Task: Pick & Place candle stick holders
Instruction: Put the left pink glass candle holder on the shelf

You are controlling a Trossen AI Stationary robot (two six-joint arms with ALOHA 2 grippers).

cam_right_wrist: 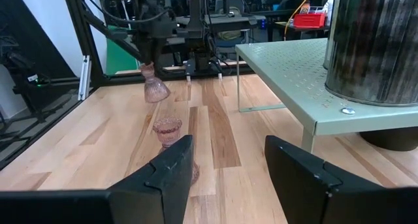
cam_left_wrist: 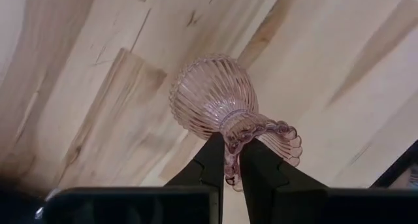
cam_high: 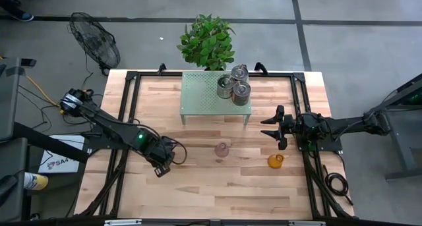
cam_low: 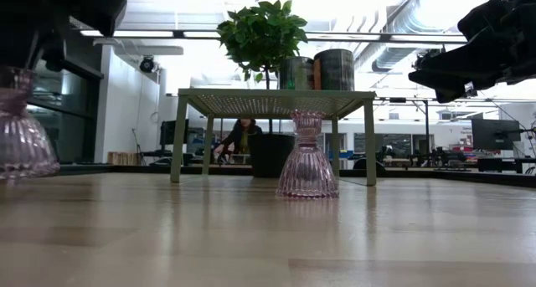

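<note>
My left gripper [cam_high: 163,165] is shut on a pale pink glass holder [cam_left_wrist: 212,96] at the table's near left, lifted above the wood. It also shows in the right wrist view [cam_right_wrist: 153,87]. A second pink holder [cam_high: 222,149] stands on its base at mid-table. An amber holder [cam_high: 275,161] stands on the table at the right. Three silver holders [cam_high: 234,84] stand on the green shelf [cam_high: 198,97]. My right gripper [cam_high: 280,127] is open and empty, above the table just beyond the amber holder. My left gripper pinches the pink holder's scalloped cup rim [cam_left_wrist: 236,140] between its two fingers, seemingly one finger inside the cup and one outside. The fingers come from above. The holder hangs below them, slightly tilted, its ribbed round base [cam_left_wrist: 206,93] lowest and clear of the table.
The green perforated shelf stands on thin legs at the far middle. A potted plant [cam_high: 207,41] sits beyond the far edge and a fan [cam_high: 95,38] beyond the far left corner. Black frame rails [cam_high: 125,107] run along both sides. A person [cam_low: 239,136] shows far behind.
</note>
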